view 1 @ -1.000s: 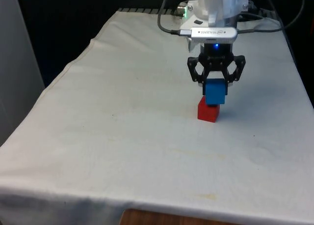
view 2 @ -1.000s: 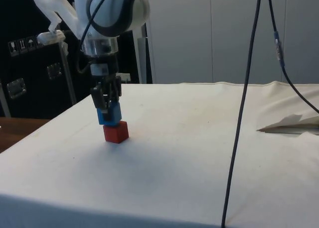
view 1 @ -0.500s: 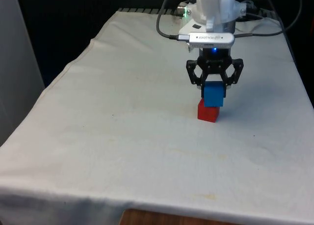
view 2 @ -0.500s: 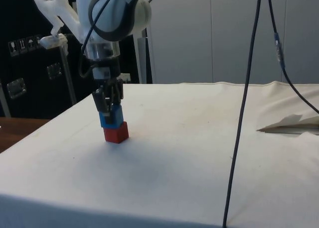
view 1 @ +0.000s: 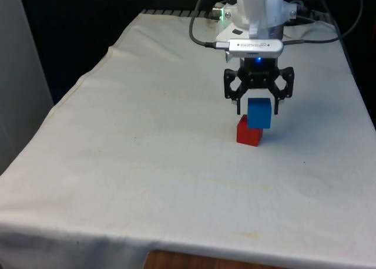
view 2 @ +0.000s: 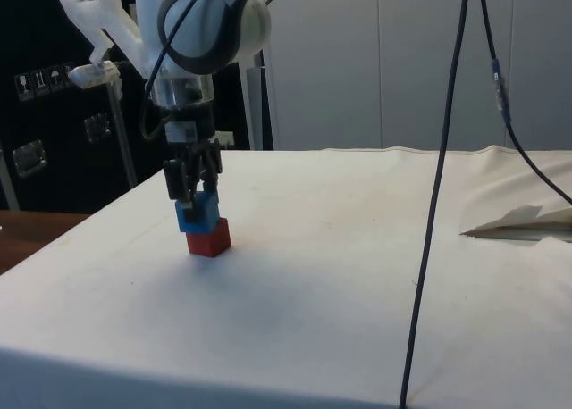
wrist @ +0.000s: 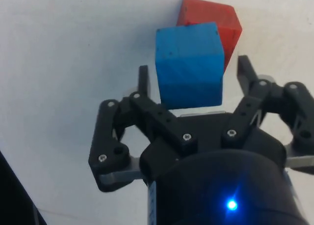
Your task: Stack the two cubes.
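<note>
Blue cube [view 1: 259,114] atop red cube [view 1: 248,133], fingers [wrist: 143,81] spread apart.

I see the blue cube [view 1: 259,114] resting on the red cube [view 1: 249,134], set off toward the front view's right so it overhangs. The black two-finger gripper [view 1: 258,100] sits directly above, fingers spread clear of its sides. Both cubes stand on the white cloth-covered table [view 1: 147,157], right of its centre in the front view.

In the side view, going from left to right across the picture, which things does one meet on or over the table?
Hand over the blue cube on the red cube → hanging black cable → folded cloth edge.
</note>
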You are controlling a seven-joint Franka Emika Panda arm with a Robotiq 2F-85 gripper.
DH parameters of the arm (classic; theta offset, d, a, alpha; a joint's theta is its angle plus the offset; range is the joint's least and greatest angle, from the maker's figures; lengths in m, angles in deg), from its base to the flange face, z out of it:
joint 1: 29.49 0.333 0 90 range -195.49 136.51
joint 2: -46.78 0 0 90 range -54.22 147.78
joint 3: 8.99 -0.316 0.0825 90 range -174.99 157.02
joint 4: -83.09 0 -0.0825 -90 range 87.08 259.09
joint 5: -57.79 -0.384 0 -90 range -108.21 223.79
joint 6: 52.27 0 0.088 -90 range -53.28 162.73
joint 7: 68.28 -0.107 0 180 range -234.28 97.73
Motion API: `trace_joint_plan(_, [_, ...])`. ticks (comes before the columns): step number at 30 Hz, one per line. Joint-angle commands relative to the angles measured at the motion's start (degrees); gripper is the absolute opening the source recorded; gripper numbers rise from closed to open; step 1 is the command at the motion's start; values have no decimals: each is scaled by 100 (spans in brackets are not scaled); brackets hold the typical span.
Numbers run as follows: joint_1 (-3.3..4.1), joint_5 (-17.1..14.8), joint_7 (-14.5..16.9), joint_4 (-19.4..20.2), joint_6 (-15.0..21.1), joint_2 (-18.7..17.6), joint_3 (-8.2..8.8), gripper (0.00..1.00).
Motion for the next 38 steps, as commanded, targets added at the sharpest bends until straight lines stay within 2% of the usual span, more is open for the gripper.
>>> trace_joint_plan(1, [23, 23, -34, 0, 6, -6, 17, 65])
trace_joint_plan(3, [23, 23, -34, 0, 6, -6, 17, 84])
trace_joint_plan(4, [0, 0, 0, 0, 0, 0, 0, 94])
trace_joint_plan(5, [23, 29, -34, 0, 6, -6, 17, 99])
trace_joint_plan(22, [0, 0, 0, -6, 0, 29, 0, 100])
trace_joint_plan(33, [-17, 17, 23, 172, -17, 395, 23, 100])
trace_joint_plan(38, [-34, 0, 29, 172, -23, 447, 11, 100])
